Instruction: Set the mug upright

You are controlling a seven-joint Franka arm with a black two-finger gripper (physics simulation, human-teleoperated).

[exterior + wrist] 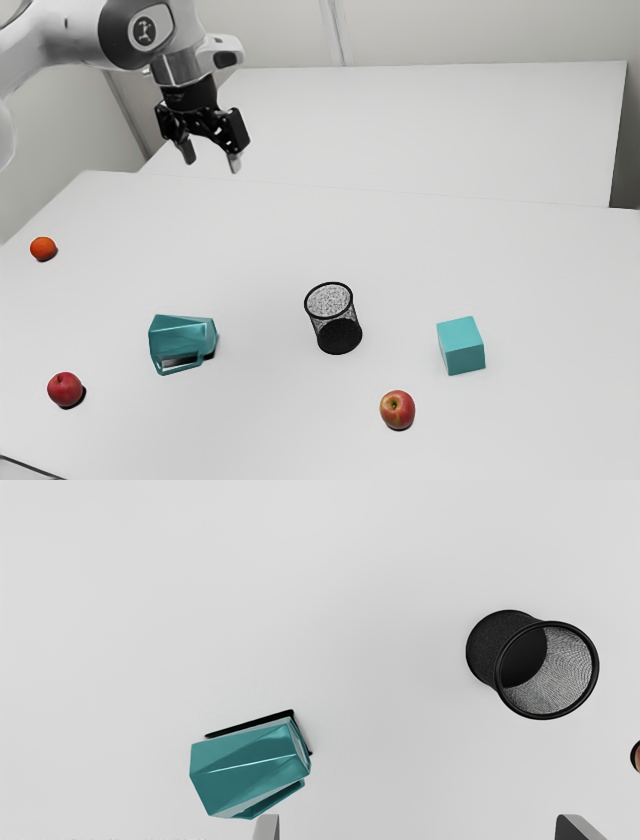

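High over the table, my gripper (212, 163) stands open, its fingers wide apart and nothing between them. The teal faceted mug (182, 342) lies on its side on the table, well below and apart from the gripper, its handle toward the exterior view's bottom edge. In the wrist view the mug (250, 767) shows near one fingertip of the open gripper (417, 827), with part of its handle visible beside the body.
A black mesh cup (334, 318) stands upright beside the mug. Toward the exterior view's right are a teal cube (461, 346) and an apple (397, 409). A red apple (65, 389) and an orange (43, 248) lie at the exterior view's left.
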